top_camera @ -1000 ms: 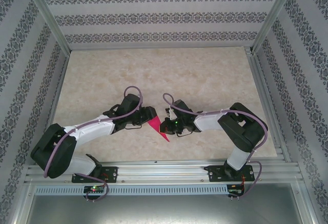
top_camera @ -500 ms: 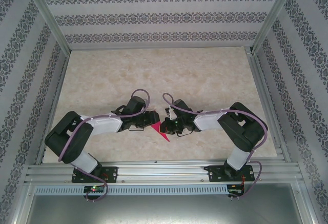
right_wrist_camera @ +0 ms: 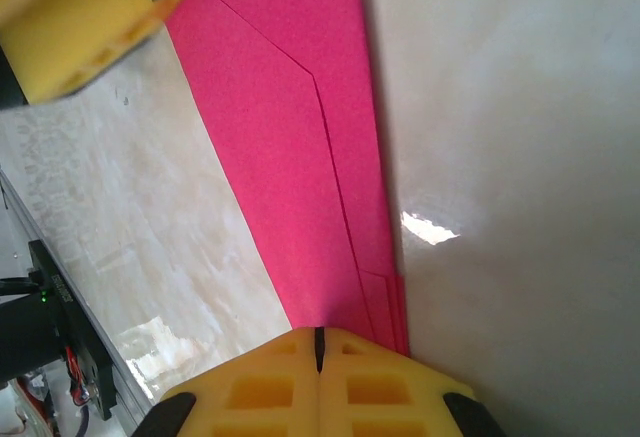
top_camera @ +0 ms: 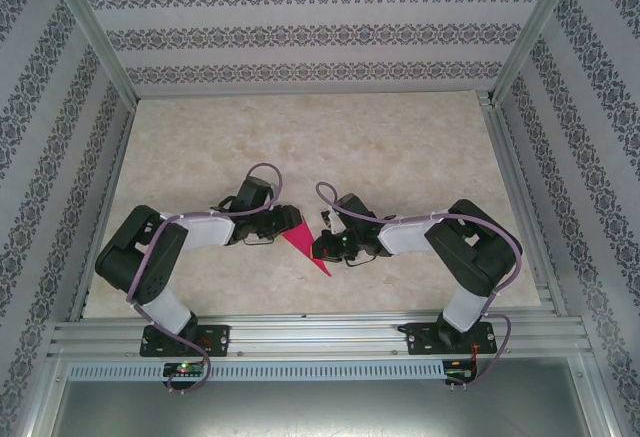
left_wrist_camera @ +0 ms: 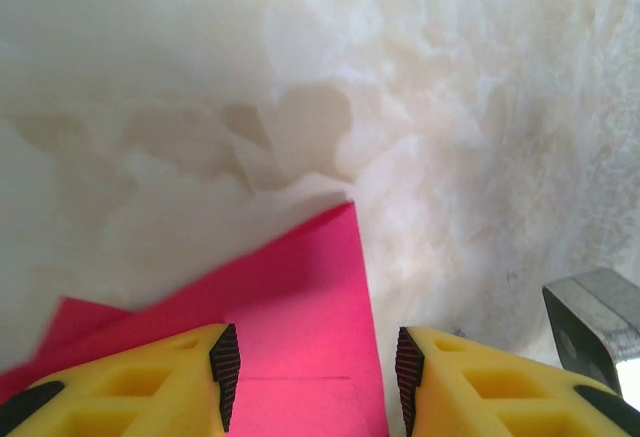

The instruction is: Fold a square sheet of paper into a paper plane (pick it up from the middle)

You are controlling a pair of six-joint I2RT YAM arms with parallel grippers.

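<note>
Magenta paper plane lies flat on your tabletop, tip toward 5 o'clock. Your left hand is spread, straddling its 10 o'clock corner; your right hand, pressed together, meets its 3 o'clock edge.

Overhead wide; wrist cams close, sharing paper plane.

Beige marbled table inside patterned walls.
</note>
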